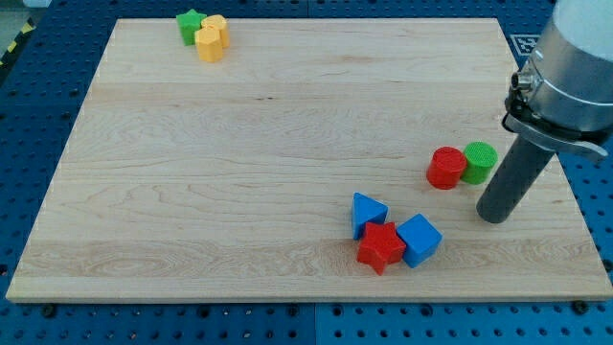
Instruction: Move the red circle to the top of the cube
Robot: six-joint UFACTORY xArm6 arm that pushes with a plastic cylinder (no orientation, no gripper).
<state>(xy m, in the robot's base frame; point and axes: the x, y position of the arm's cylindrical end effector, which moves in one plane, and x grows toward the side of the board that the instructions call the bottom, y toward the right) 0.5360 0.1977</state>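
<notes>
Arm entering from the view's upper right, pale grey body with a dark clamp ring, ending in a straight dark rod angled slightly down and toward the view's left. My tip (492, 217) resting on the counter (239, 192) near its right edge, just below and to the right of the green circle (479, 162), apart from it by a small gap. No gripper on this arm, only the rod, so nothing held or clamped.

Red circle (445, 168) upright toward the view's right, touching the green circle on its right side. Well below and left of that pair, a cluster near the bottom edge: blue cube (419, 239) turned corner-on, red star (381, 247) pressed against its left side, blue triangle (368, 212) just above the star and touching it. Red circle up and to the right of the cube, clearly apart from it.

Far off in the top left corner, green star (190, 25) touching two yellow blocks (212, 38), shapes hard to make out, packed close together.
</notes>
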